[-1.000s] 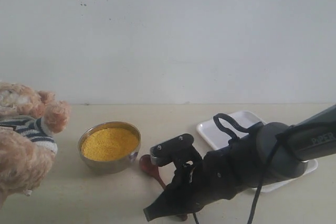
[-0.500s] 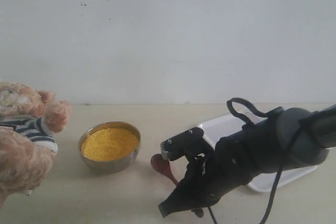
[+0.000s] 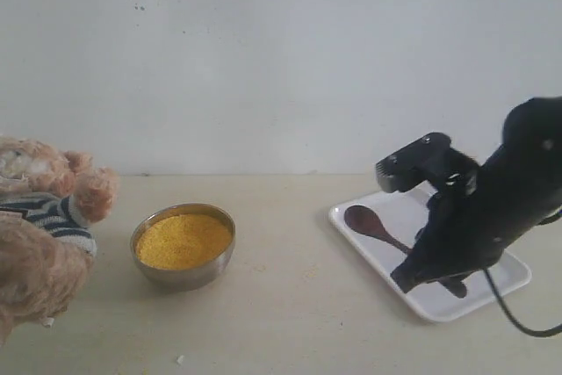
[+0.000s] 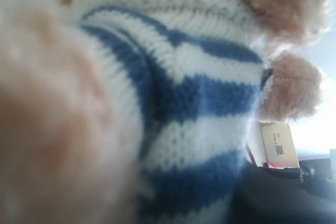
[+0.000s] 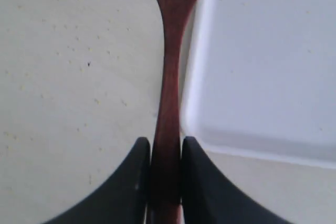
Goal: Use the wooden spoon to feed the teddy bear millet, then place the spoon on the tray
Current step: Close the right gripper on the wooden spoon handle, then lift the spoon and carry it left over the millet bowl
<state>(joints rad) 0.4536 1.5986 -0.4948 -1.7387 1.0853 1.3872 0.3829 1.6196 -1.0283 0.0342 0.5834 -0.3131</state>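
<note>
1. When I checked the exterior view, the right gripper was over the tray on the right side of the table, clamped on the wooden spoon by its handle. The spoon's bowl was over the tray's left end; I couldn't tell if it was touching the tray.
2. Same view: the millet was heaped in the steel bowl, well apart from the tray. The teddy bear was at the far left edge, near the bowl.
3. Left wrist view was basically all bear, with the blue-and-white striped shirt right up against the lens and fluffy fur around it. The left gripper's fingers didn't show, so I couldn't tell whether they were open or closed.
4. Right wrist view: the two black fingers were pinched tight on the spoon handle from both sides. The handle ran straight out from them along the tray's rim, with bare table on one side and white tray on the other. A few loose yellow grains were scattered on the table.
</note>
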